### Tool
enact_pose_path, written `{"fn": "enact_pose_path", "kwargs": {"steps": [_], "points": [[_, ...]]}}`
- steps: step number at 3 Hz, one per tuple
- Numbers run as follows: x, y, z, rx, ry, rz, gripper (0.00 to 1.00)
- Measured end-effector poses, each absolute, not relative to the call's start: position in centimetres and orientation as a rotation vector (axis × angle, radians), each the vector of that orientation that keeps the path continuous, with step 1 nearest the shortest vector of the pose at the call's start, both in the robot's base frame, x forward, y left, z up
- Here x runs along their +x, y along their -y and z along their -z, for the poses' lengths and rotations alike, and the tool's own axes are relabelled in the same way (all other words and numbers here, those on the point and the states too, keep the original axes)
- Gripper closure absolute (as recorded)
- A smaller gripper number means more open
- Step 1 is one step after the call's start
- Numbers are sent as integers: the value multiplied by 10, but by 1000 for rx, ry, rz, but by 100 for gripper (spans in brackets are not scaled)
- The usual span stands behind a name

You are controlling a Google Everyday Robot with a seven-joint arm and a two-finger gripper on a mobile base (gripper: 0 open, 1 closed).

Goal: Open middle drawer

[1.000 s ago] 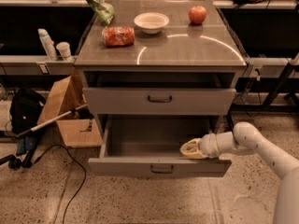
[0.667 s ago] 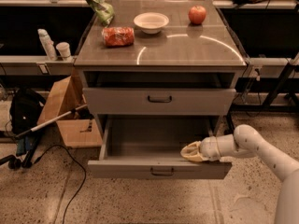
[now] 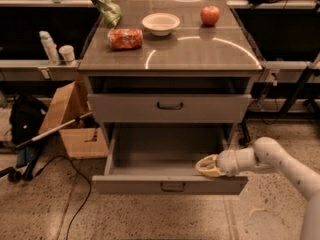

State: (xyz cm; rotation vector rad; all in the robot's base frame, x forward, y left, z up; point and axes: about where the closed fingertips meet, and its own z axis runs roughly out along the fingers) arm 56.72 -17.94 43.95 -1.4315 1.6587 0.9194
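Note:
The top drawer (image 3: 170,108) is a wide grey front with a small dark bar handle at its centre, and it sits flush in the cabinet. Below it, the middle grey drawer (image 3: 169,185) is pulled well out and its inside looks empty. My gripper (image 3: 207,166), with pale yellowish tips, rests at the right front corner of that middle drawer, just behind its front panel. My white arm (image 3: 280,164) reaches in from the lower right. The gripper is well below the top drawer's handle and to its right.
On the cabinet top (image 3: 200,51) lie a white bowl (image 3: 160,23), a red apple (image 3: 210,15), a red packet (image 3: 125,38) and a green bag (image 3: 102,1). A cardboard box (image 3: 70,116), a black bag (image 3: 25,121) and cables lie on the floor to the left. Table legs stand to the right.
My gripper has shifted slightly toward the front, and the middle drawer appears to have slid out a little with it. The top drawer has not moved.

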Motion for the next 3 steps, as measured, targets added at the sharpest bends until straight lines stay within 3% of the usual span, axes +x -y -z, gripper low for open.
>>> {"fn": "enact_pose_path", "kwargs": {"steps": [3], "points": [[546, 188, -441, -1393, -1675, -957, 100]]}}
